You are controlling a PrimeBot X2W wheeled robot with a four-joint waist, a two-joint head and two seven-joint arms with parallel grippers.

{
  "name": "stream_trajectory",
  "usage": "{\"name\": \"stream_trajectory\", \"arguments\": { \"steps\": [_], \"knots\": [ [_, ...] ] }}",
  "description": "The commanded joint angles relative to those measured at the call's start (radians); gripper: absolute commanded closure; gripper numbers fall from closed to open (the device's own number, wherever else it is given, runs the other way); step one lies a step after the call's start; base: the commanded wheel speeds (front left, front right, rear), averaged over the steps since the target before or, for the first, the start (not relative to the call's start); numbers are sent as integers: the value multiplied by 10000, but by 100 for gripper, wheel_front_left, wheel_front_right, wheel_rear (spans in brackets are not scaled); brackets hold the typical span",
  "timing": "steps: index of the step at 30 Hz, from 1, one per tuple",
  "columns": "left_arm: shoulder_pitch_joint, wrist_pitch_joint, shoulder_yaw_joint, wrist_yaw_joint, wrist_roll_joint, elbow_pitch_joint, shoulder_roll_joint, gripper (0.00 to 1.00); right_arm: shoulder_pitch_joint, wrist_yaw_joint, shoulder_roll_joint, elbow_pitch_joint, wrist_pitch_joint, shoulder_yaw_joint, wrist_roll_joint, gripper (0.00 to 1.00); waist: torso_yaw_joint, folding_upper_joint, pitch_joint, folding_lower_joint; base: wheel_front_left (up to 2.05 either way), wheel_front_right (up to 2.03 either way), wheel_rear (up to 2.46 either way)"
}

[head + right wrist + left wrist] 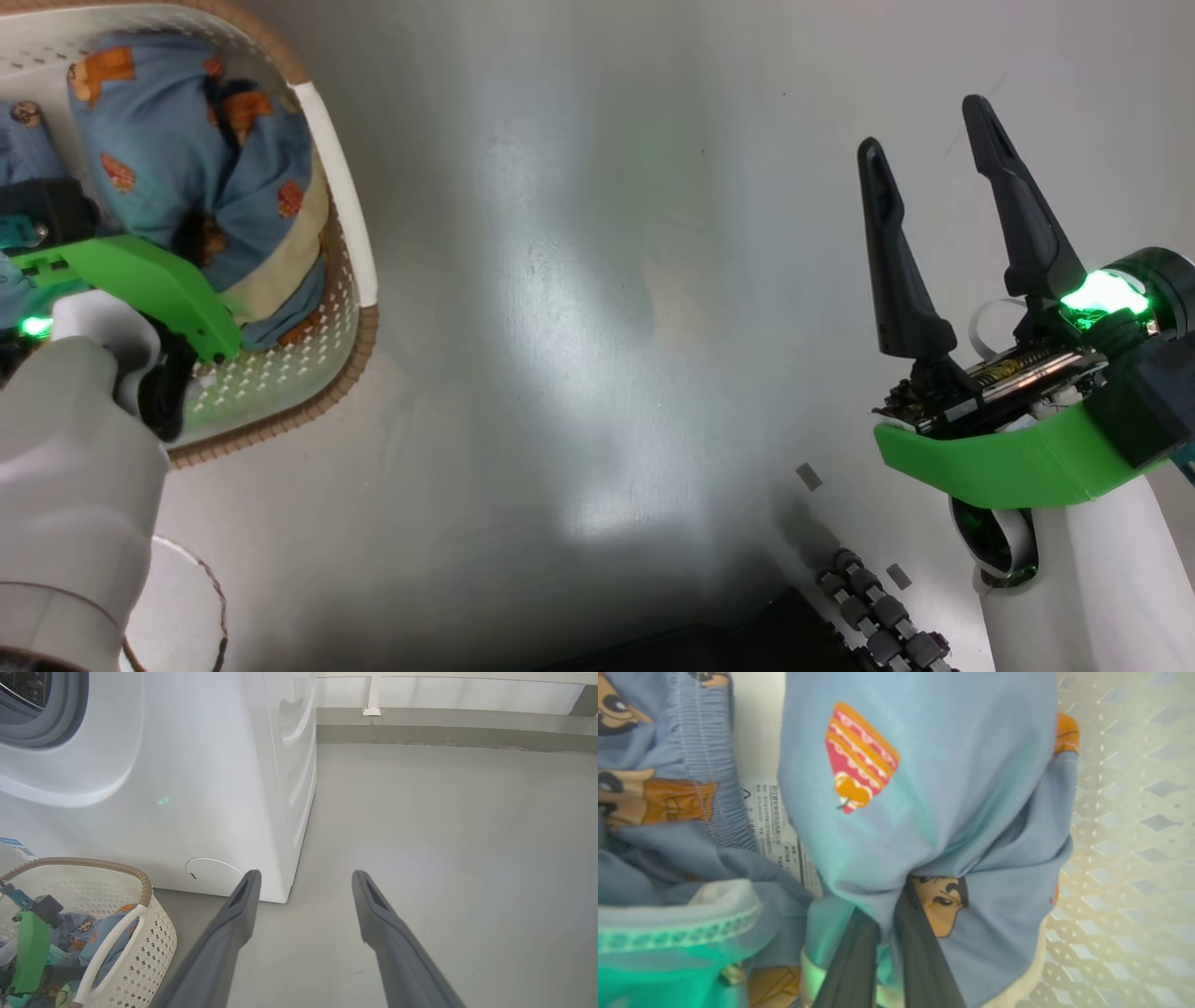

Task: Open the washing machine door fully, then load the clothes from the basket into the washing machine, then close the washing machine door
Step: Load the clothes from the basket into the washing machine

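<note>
Clothes (177,140) lying bundled in basket (347,215), head view; right gripper (924,126) hanging spread, empty, well apart over floor (597,327). Left wrist view: left gripper (889,905) pinching shut on fold of nearer bundle, so you're risking thin pinch slipping on lift; bundle bulging just beyond fingertips. Right wrist view: washing machine (187,788) standing just behind basket.

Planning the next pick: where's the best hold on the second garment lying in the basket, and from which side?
On the second garment, probably the raised cream-trimmed fold, taken from straight above: it stands proud of the crumpled fabric, while the basket wall and the neighbouring bundle close off the sides.
</note>
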Motion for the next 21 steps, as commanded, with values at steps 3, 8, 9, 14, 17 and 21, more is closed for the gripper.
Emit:
{"name": "stream_trajectory", "arguments": {
  "steps": [3,8,9,14,17,21],
  "knots": [
    [160,-306,170,-28,-267,-44,182,100,404,16,43,-193,-45,131,63,0,85,-1,-68,0,0,0,0],
    [378,-961,-65,-28,-284,-208,-57,100,423,16,43,-95,-45,63,1,0,253,-1,-317,0,0,0,0],
    [419,-1119,-114,-28,-284,-229,-120,100,432,16,43,-80,-45,46,-13,0,292,-1,-376,0,0,0,0],
    [632,-1797,-411,-28,-218,-226,-458,100,466,16,43,13,-45,20,-94,0,430,-1,-750,0,0,0,0],
    [703,-2105,-528,-28,-175,-219,-677,100,509,16,43,96,-45,-23,-160,0,503,-1,-1041,0,0,0,0],
    [781,-2342,-544,-29,-150,-265,-893,100,547,16,43,228,-45,-61,-191,0,548,-1,-1507,0,0,0,0]
  ]
}}
